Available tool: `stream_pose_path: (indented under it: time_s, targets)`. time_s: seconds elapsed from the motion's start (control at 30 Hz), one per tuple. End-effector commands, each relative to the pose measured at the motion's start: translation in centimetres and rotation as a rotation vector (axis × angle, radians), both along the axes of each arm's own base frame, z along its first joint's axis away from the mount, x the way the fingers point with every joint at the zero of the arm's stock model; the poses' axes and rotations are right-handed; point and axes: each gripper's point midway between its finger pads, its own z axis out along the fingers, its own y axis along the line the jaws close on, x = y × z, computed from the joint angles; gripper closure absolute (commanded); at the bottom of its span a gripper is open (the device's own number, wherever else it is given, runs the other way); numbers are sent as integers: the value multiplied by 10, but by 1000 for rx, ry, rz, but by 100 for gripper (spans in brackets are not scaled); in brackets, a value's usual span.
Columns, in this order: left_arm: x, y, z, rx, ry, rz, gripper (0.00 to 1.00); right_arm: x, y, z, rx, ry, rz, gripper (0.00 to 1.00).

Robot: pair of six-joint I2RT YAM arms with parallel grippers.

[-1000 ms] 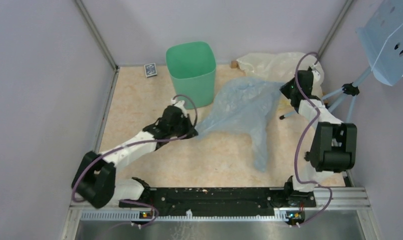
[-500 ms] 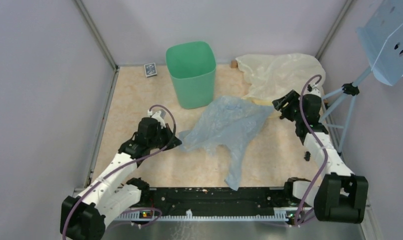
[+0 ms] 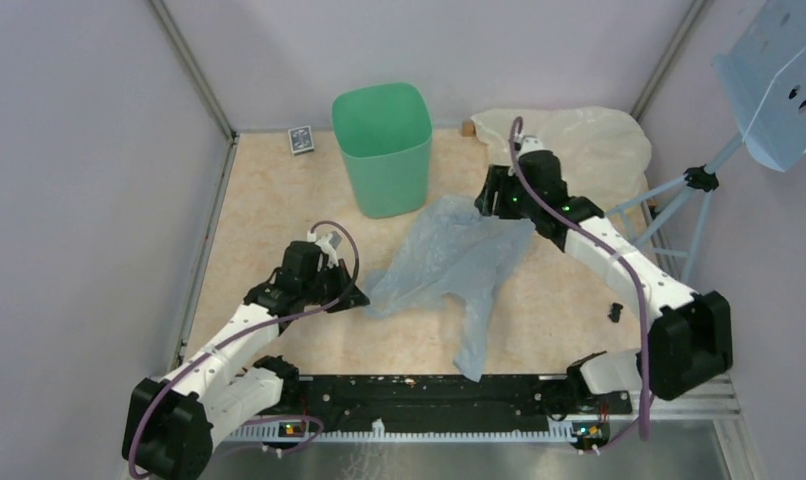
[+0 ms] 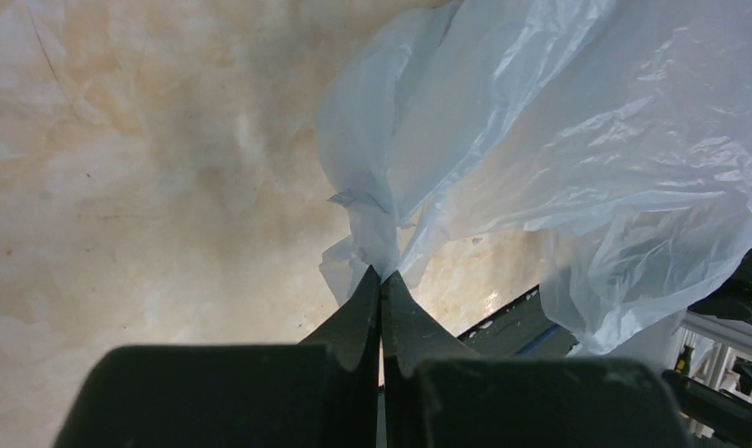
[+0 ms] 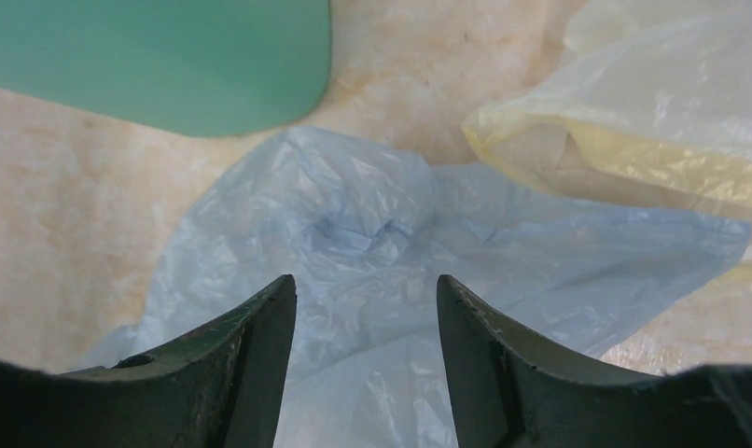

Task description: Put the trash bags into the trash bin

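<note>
The pale blue trash bag lies spread and crumpled on the table, right of centre, with a tail trailing toward the near edge. My left gripper is shut on the trash bag's left corner, and the film bunches at the closed fingertips. Above the trash bag's upper right part, my right gripper hangs open with only film showing below its jaws. The mint-green trash bin stands upright at the back, just beyond the trash bag; its side fills the top left of the right wrist view.
A cream-yellow translucent bag lies at the back right, its edge touching the blue one. A small dark card lies left of the bin. A tripod with a perforated pale blue panel stands at the right wall. Pale lavender walls enclose the table.
My right gripper let go of the bag, opened, swung out right, then came back in over the bag's upper right part. My left arm pulled its corner nearer and the bag sank flat.
</note>
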Motion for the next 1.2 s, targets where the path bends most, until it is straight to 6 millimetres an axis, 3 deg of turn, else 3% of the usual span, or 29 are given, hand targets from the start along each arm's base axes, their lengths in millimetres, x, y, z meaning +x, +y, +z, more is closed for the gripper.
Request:
stream_pose_path:
  time_s: [0.0, 0.27, 0.47, 0.77, 0.87, 0.93, 1.0, 1.17]
  targets:
    - [-1, -6, 1, -50, -12, -13, 100, 11, 7, -23, -137, 45, -56, 43]
    - [-4, -8, -6, -64, -1, -20, 100, 31, 35, -53, -151, 70, -155, 38]
    - [-5, -8, -12, -66, 11, -20, 100, 34, 53, -58, -225, 44, -141, 41]
    - [-5, -9, -14, -62, 15, -26, 100, 44, 56, -91, -367, 66, -148, 43]
    - [-5, -9, -15, -61, 21, -25, 100, 46, 61, -106, -363, 106, -148, 53]
    - [-5, -9, -16, -59, 20, -23, 100, 48, 65, -106, -346, 108, -150, 75]
    - [-5, -8, -16, -53, 22, -18, 100, 50, 67, -92, -314, 84, -159, 99]
    - [-3, -4, -16, -35, 24, 11, 100, 56, 60, -37, -118, 44, -140, 100]
